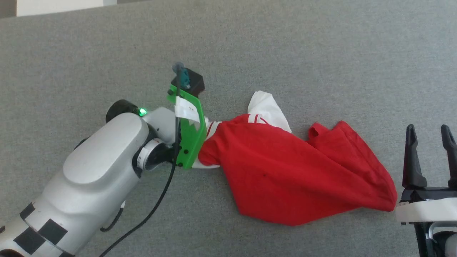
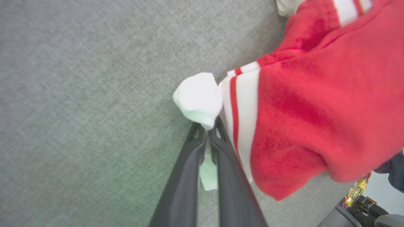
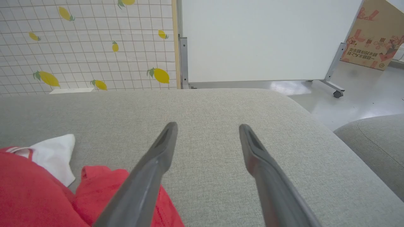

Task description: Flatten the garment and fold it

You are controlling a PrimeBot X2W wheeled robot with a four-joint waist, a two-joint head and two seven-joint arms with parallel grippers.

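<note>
the shirt [image 1: 292,171] lies bunched on the grey cushion [image 1: 107,53]. my left gripper [image 2: 208,127] pinches its white sleeve [image 2: 199,97]; the right gripper [image 1: 427,130] stands spread just beside the hem [image 1: 387,200]. it looks soft, light and floppy, so i'd grab that hem corner.

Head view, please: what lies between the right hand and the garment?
Only a narrow strip of bare grey cushion separates the right hand from the garment, in the head view.
</note>
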